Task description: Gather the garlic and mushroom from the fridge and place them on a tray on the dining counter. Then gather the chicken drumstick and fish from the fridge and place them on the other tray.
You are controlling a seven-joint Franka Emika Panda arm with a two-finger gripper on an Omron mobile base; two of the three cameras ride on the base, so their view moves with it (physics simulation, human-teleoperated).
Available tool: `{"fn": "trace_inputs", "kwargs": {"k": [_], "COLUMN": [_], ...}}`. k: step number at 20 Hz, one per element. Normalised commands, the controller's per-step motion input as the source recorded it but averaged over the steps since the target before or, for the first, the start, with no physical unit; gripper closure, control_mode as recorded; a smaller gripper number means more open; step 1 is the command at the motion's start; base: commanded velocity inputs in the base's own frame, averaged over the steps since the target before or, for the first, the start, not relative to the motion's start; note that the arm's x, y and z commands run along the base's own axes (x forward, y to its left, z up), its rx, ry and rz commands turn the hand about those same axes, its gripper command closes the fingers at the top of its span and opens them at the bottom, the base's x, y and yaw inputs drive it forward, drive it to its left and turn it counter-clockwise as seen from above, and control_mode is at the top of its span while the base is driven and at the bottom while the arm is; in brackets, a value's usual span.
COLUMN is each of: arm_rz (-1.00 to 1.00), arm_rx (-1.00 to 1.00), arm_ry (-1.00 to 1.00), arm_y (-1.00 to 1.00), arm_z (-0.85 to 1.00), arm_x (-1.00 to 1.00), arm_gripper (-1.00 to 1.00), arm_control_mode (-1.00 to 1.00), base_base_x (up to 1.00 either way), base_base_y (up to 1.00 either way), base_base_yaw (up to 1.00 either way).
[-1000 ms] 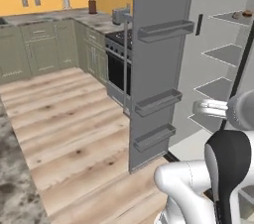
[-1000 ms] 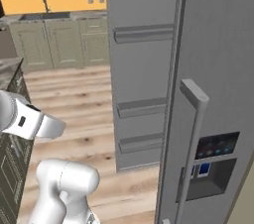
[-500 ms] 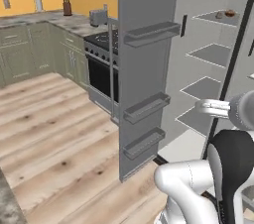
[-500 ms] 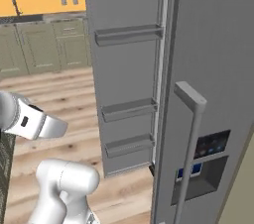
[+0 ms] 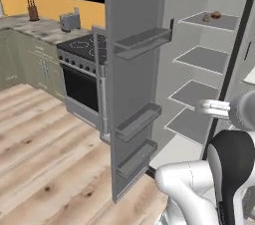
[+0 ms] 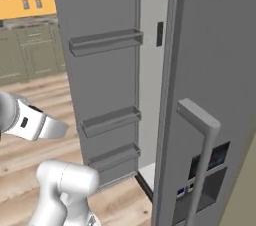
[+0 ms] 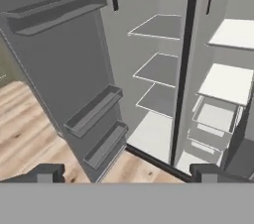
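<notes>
The grey fridge stands open in front of me, its left door swung out with three door shelves on it. Two small items, one pale and one reddish-brown, sit on the top inner shelf, too small to name. The shelves below them look bare. In the hand view my gripper is open with nothing between its fingertips. It points into the fridge, still short of the shelves. White shelves and drawers show in the right compartment.
The right fridge door, with a bar handle and a dispenser panel, stands close on my right. Left of the fridge are a black oven, a counter with a knife block and a toaster, olive cabinets and wooden floor.
The whole picture has shifted: the base has driven closer to the fridge and turned towards its open inside. The gripper has stayed open.
</notes>
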Motion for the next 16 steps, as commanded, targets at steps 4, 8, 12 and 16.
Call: {"fn": "trace_inputs", "kwargs": {"k": [4, 8, 12, 16], "arm_rz": [0.00, 0.00, 0.00, 0.00], "arm_rx": [0.00, 0.00, 0.00, 0.00], "arm_ry": [0.00, 0.00, 0.00, 0.00], "arm_y": [0.00, 0.00, 0.00, 0.00], "arm_z": [0.00, 0.00, 0.00, 0.00], "arm_x": [0.00, 0.00, 0.00, 0.00], "arm_gripper": [-1.00, -1.00, -1.00, -1.00], "arm_control_mode": [1.00, 1.00, 1.00, 1.00], "base_base_x": [0.66, 0.71, 0.68, 0.65], "base_base_y": [0.00, 0.00, 0.00, 0.00], "base_base_yaw": [-0.31, -0.32, -0.35, -0.33]}}
